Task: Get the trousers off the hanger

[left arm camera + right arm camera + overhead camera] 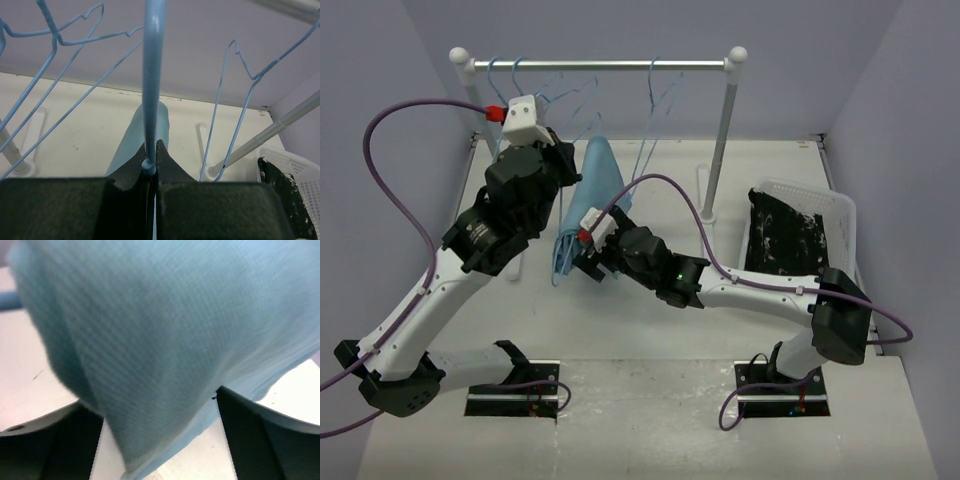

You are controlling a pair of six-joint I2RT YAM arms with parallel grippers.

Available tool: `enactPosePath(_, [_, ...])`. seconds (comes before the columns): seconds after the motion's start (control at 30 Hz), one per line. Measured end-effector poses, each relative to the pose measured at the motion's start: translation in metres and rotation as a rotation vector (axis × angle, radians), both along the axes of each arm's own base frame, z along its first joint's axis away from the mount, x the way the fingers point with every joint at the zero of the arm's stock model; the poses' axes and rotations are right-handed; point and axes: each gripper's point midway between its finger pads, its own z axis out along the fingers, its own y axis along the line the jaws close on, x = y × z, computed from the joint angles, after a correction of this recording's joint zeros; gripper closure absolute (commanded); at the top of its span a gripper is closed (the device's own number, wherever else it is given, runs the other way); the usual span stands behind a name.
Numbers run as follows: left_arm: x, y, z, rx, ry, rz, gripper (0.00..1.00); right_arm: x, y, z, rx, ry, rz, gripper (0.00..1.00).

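Trousers (pixel 592 190), soft, light and limp, hang from the hanger (pixel 151 75) clamped in the left pincer (pixel 151 162), while the right pincer (pixel 157 415) gapes astride the hanging cloth, probably the best place to pinch.

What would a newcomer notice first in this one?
The light-blue trousers hang mid-table between the two arms, just in front of the rail. The left gripper is shut on the wire of a blue hanger, while the right gripper stands open with the cloth between its fingers. At the right, a white basket holds a black garment.
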Motion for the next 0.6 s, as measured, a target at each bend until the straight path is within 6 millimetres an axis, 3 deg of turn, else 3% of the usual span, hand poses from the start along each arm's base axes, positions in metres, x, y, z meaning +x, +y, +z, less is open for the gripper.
enactPosePath(0.03, [0.000,0.000,0.001,-0.002,-0.002,0.000,1.00,0.003,0.000,0.004,0.012,-0.013,-0.016,0.28])
enactPosePath(0.1, [-0.001,0.001,0.002,-0.004,-0.004,0.000,1.00,0.009,-0.003,0.011,0.027,-0.039,-0.048,0.44])
enactPosePath(0.13, [-0.001,0.001,0.002,-0.004,-0.005,0.000,1.00,0.012,-0.004,0.014,0.035,-0.051,-0.064,0.66])
enactPosePath(0.2, [-0.003,0.002,0.004,-0.008,-0.009,0.000,1.00,0.016,-0.006,0.019,0.039,-0.075,-0.084,0.92])
enactPosePath(0.23, [-0.003,0.003,0.005,-0.010,-0.011,0.000,1.00,0.018,-0.008,0.022,0.042,-0.085,-0.099,1.00])
enactPosePath(0.47, [-0.006,0.006,0.014,-0.036,-0.039,0.003,1.00,0.022,-0.016,0.041,0.067,-0.128,-0.126,1.00])
enactPosePath(0.6, [-0.005,0.010,0.008,-0.065,-0.046,0.034,1.00,0.021,-0.029,0.068,0.109,-0.164,-0.150,1.00])
